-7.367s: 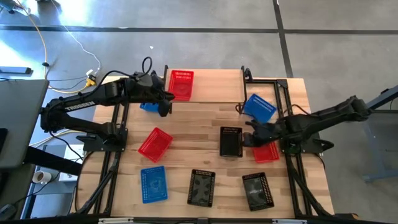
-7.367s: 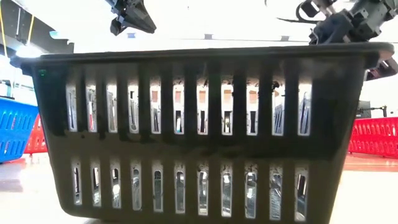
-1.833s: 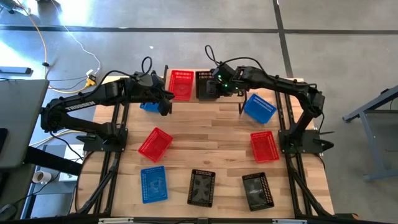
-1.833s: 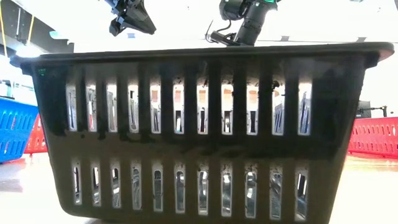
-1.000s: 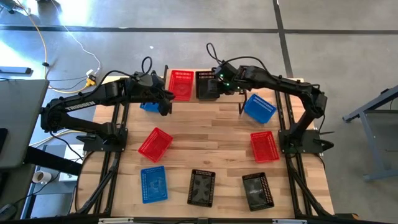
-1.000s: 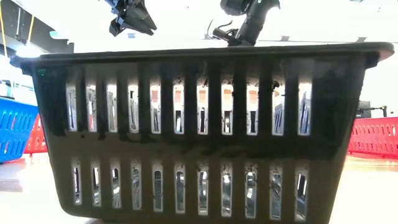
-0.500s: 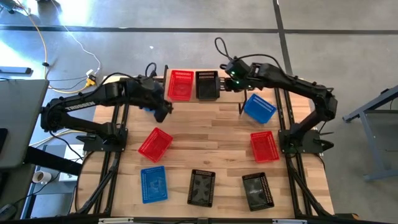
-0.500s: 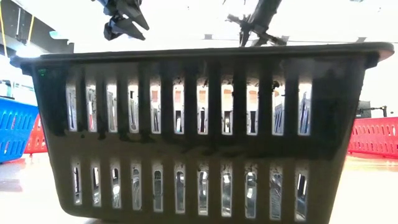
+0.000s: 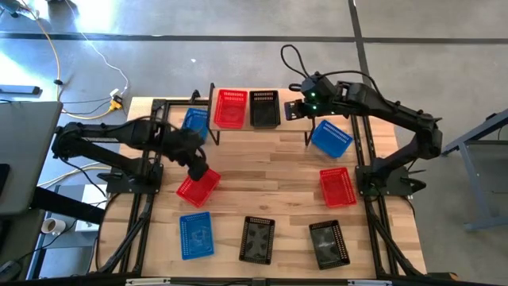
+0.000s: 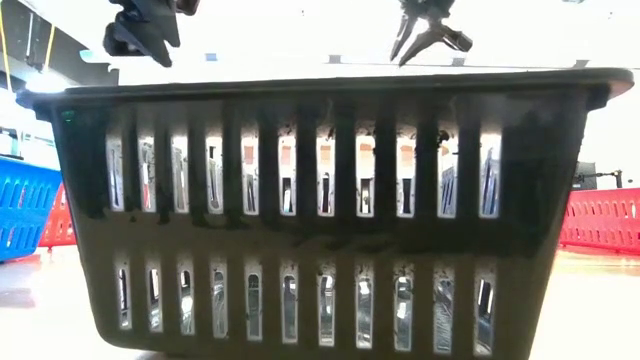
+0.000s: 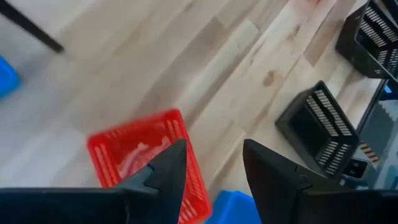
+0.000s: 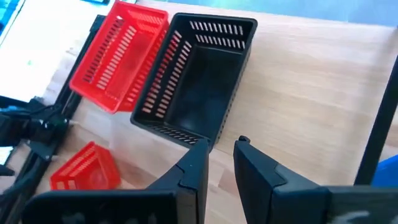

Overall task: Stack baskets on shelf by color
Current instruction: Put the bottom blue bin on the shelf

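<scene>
Red basket beneath left gripper.

In the low view a black basket fills nearly the whole frame, hiding the shelf and most of the counter; parts of a blue and a red basket at the left edge, a red basket at the right edge and both grippers above the black basket show.
</scene>
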`<state>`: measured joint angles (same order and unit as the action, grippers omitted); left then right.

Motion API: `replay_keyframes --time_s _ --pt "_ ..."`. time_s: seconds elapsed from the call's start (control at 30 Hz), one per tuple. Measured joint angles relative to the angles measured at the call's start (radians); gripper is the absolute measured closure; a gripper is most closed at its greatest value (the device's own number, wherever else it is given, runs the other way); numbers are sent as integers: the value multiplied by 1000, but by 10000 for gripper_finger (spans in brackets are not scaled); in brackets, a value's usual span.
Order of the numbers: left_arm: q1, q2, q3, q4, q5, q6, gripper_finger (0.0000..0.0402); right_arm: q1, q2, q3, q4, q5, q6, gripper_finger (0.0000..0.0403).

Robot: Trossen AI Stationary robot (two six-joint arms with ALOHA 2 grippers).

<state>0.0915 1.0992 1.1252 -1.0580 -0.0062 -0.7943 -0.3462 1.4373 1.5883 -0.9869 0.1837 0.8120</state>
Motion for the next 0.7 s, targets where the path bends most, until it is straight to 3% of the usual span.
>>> replay_keyframes --time_s 0.47,0.7 --pt "-353 0 0 -2 -133 -566 255 0 -5 0 5 -198 -193 339" --pt "-499 50 0 -30 -140 -794 255 0 -5 0 5 -219 -243 339"
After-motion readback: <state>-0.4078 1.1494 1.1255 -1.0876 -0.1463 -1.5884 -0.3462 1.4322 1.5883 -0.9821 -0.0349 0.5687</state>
